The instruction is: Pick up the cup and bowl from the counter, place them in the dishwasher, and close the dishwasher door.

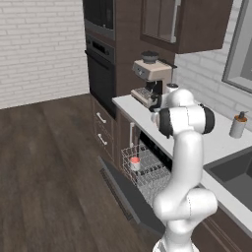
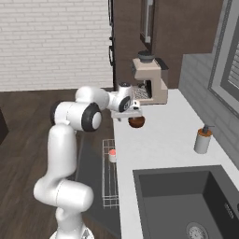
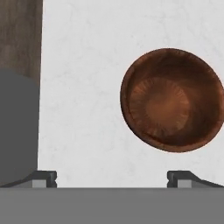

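Observation:
The dark reddish-brown bowl [image 3: 173, 100] sits upright on the pale counter [image 3: 83, 87], near the counter's front edge above the dishwasher. My gripper [image 2: 131, 113] hovers just above it, open, with the fingertips [image 3: 43, 177] set wide apart and nothing between them; the bowl [image 2: 137, 122] lies to the right of the gap in the hand view. The white cup [image 1: 135, 163] with its red inside stands upright in the pulled-out wire rack [image 1: 147, 172]. The dishwasher door [image 1: 123, 194] hangs down flat and open.
A coffee machine [image 2: 149, 79] stands at the counter's far end, close behind the bowl. A grey soap dispenser [image 2: 203, 140] is by the wall, next to the dark sink [image 2: 186, 200]. The black wall oven [image 1: 101, 74] and brown drawers [image 1: 102, 130] lie left of the dishwasher.

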